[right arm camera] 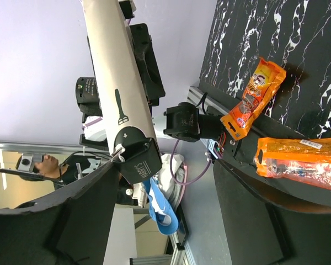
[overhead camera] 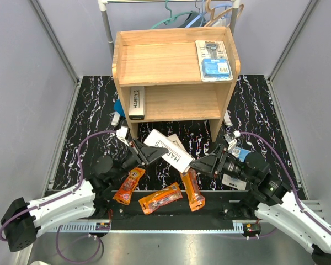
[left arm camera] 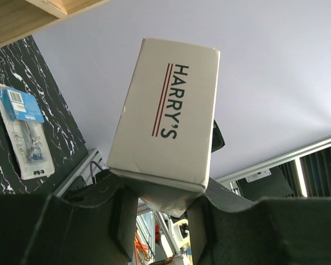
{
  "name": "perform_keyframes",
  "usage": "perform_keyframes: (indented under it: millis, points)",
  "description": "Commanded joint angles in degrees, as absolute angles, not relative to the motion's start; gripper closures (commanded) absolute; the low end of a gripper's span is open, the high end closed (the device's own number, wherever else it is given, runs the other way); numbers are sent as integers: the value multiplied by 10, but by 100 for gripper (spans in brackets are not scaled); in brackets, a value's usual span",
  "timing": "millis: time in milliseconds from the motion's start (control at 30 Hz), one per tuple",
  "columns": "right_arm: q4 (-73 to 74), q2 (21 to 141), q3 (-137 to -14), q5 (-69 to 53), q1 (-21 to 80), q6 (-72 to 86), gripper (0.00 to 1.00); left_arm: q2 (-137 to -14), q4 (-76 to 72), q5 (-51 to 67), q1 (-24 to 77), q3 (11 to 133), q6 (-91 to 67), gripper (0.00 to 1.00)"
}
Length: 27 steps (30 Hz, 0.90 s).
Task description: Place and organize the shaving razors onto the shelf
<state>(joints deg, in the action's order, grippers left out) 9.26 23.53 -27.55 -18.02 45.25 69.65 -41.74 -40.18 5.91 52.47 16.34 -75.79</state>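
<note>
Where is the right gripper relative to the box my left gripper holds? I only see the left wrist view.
Observer: The right gripper sits at the held HARRY'S box's other end; that end lies between its open fingers.
Operator: What is already on the shelf?
Observer: A second HARRY'S box stands on edge at the left of the shelf's lower tier.
Operator: And the top tier?
Observer: One blister pack lies flat at its right side.
</note>
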Motion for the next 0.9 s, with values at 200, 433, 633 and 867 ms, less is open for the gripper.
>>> perform_keyframes:
  millis: [200,433,633,867]
  points:
    - [39,256,-286,-183,453,691,28,-431,-472,68,524,192,-766,79]
    - [4,265,-286,-199,453,691,30,-448,-510,62,525,176,-780,79]
    - [-9,265,-284,-203,452,690,37,-456,-524,64,525,172,-784,79]
    - [-21,277,-279,-206,453,693,48,-482,-537,80,526,188,-787,79]
